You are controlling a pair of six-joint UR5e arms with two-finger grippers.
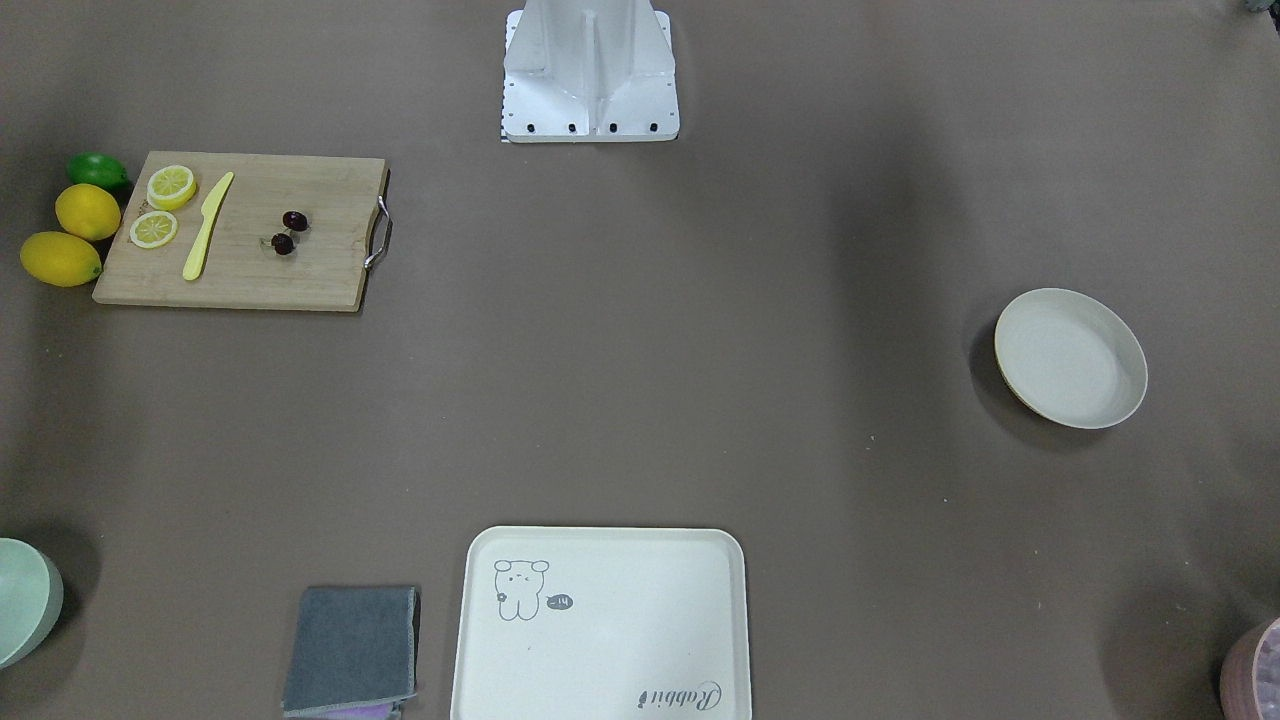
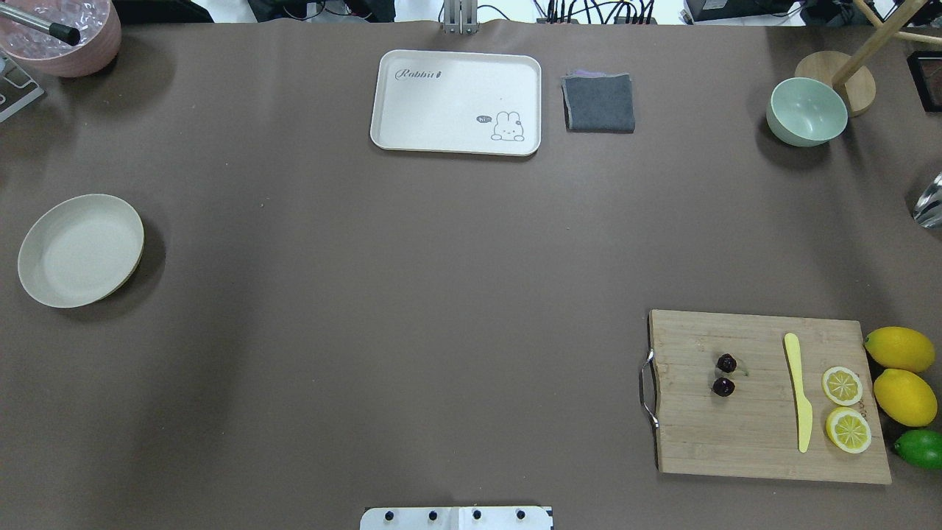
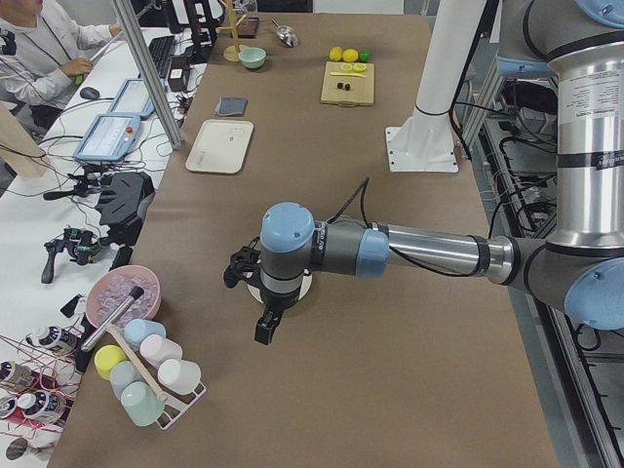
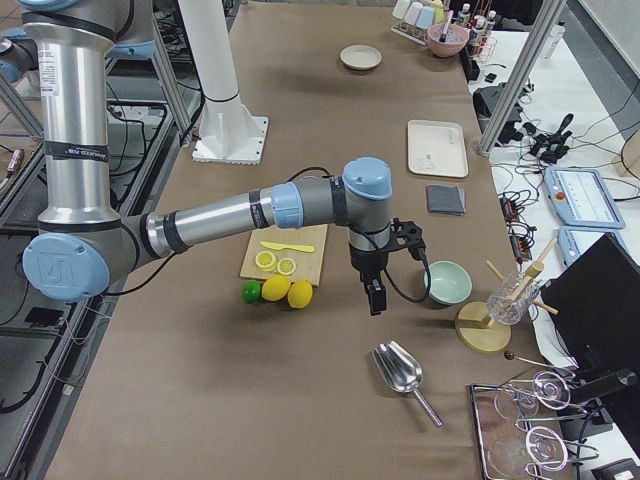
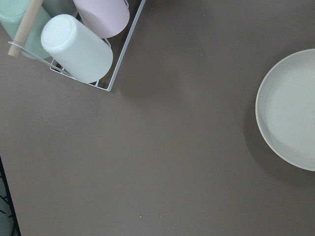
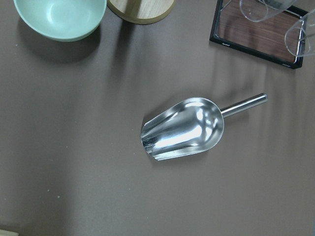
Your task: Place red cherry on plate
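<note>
The red cherry [image 2: 725,375], two small dark maroon fruits, lies on a wooden cutting board [image 2: 765,427] at the robot's right; the front-facing view also shows the cherry [image 1: 289,232]. The cream plate [image 2: 79,250] sits empty at the table's far left, and part of the plate [image 5: 290,108] fills the right edge of the left wrist view. My left gripper [image 3: 265,327] hangs above the table close to the plate, seen only from the side, so I cannot tell its state. My right gripper [image 4: 375,298] hovers beyond the lemons [image 4: 288,291], away from the cherry; I cannot tell its state either.
On the board lie a yellow knife [image 2: 797,390] and lemon slices [image 2: 846,408]; whole lemons [image 2: 901,372] and a lime [image 2: 920,447] sit beside it. A cream tray [image 2: 456,101], grey cloth [image 2: 599,103], green bowl [image 2: 806,112], metal scoop [image 6: 183,129], cup rack [image 5: 83,44] and pink bowl [image 2: 62,37] stand around the edges.
</note>
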